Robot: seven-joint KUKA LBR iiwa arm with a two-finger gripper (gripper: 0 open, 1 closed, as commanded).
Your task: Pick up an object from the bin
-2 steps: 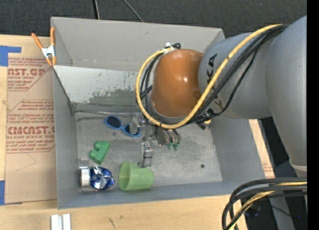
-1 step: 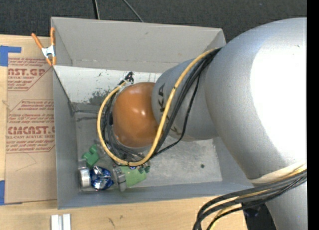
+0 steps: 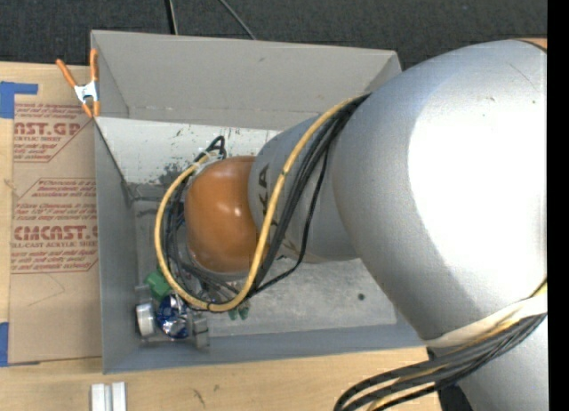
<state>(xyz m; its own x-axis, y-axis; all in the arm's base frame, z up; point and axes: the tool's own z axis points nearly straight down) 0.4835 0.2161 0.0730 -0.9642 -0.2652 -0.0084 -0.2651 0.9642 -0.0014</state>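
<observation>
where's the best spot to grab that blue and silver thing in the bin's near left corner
Probably across its blue middle, coming straight down from above: the blue and silver thing lies low in the corner, with bin walls close on two sides and a green piece beside it.

Your arm (image 3: 444, 196) comes in from the right of the bin (image 3: 240, 71), its big grey link covering the bin's right side and near-right corner. The wrist's orange cover (image 3: 218, 213) sits low over the bin's left half, facing down toward its near-left corner. Yellow and black cables (image 3: 159, 227) loop round the cover on its left side and hang beneath it, close to the bin's floor.
</observation>
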